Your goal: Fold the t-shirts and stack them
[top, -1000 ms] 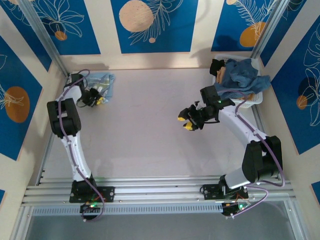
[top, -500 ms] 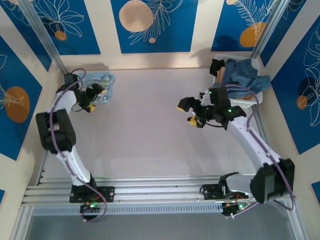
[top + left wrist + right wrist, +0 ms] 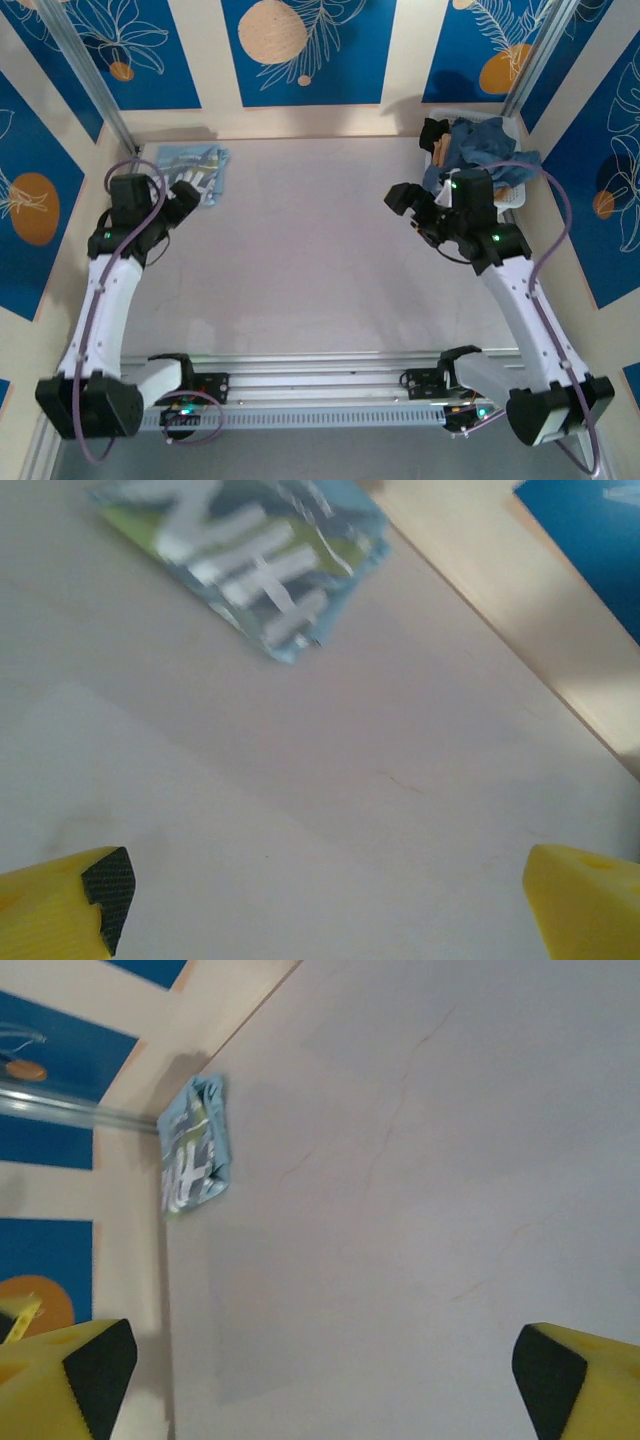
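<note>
Your left gripper has backed off the folded pale-blue t-shirt in the far-left corner, fingers spread and empty, while the right gripper, also spread, has swung toward the dusty-blue t-shirt in the basket, likely your next pick.

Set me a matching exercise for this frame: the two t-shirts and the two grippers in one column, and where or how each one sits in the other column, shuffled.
1. pale sky-blue cloth t-shirt with white lettering
2. darker dusty blue cloth t-shirt
3. left gripper
4. right gripper

A. fingers open, over bare table next to the white slatted plastic basket
B. folded flat at the table's far left corner
C. heaped in that basket
D. fingers open, beside the lettered shirt

Pairs: 1-B; 2-C; 3-D; 4-A
</note>
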### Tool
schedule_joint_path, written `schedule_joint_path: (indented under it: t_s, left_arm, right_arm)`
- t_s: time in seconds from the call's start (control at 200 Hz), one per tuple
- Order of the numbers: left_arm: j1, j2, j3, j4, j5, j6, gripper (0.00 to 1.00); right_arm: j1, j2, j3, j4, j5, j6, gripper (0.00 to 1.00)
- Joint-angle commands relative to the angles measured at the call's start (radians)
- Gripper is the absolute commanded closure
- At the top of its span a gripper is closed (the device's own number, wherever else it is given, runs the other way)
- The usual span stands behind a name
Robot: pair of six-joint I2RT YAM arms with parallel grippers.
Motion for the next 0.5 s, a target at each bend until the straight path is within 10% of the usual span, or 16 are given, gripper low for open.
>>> schedule_joint_path:
  t_s: [0.0,0.495]
  left_arm:
    - [-0.023,-0.156,-0.161,0.113,-0.161,0.141,0.00]
    - [-0.051,-0.292,-0.711,0.614,-0.198,0.553,0.00]
  right_arm:
    - [-0.007,-0.028,0.024,-0.090,0.150,-0.060,0.01]
    - [-0.016,-0.161,-0.698,0.729,0.548,-0.524,0.01]
